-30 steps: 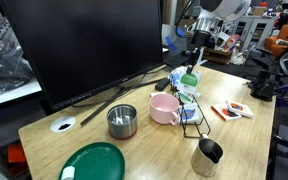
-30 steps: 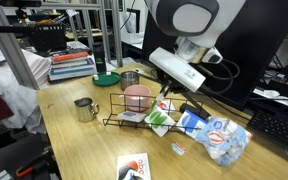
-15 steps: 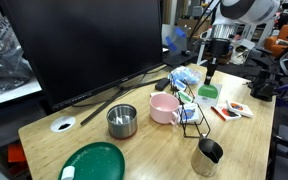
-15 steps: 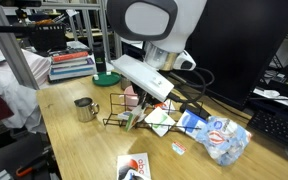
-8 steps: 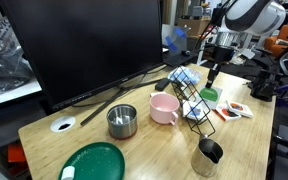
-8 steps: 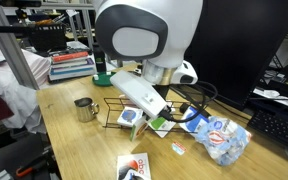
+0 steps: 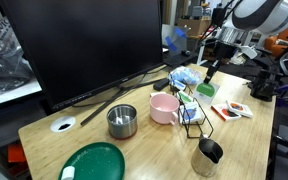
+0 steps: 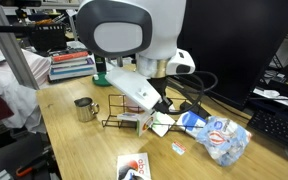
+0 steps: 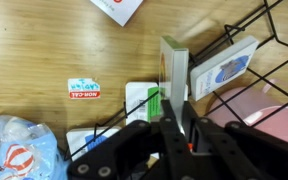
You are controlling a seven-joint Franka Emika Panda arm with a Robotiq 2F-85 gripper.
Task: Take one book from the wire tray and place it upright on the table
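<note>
The arm [image 7: 246, 14] enters from the upper right of an exterior view and bends down toward the right-centre of the frame. The wrist points downward, with the hand [image 7: 210, 72] held above the surface [image 7: 254, 140]. In an exterior view, the large white arm [image 8: 134, 40] fills the upper centre. Its forearm slopes down to the right, ending over the wire tray [image 8: 124, 115].

The hand is clenched on the book [image 7: 206, 90]. In the wrist view, the hand [image 9: 177, 105] rises from the bottom edge. Both fingers [image 9: 168, 125] press against the two faces of the book [image 9: 175, 65], which is seen edge-on as a thin upright slab.

Task item position: the book hangs below the hand, just to the right of the wire tray [image 7: 192, 112] and outside its bars. Whether its lower edge touches the surface cannot be determined.

In the wrist view, the wire tray [image 9: 259, 45] occupies the upper right and holds a blue-and-white booklet [image 9: 229, 68]. The pink bowl [image 9: 264, 112] lies at the lower right, just beside the tray. A plastic bag [image 9: 14, 145] sits at the lower left.

In an exterior view, the pink bowl [image 7: 164, 108] stands just left of the tray. A metal cup [image 7: 208, 155] stands near the lower edge.
</note>
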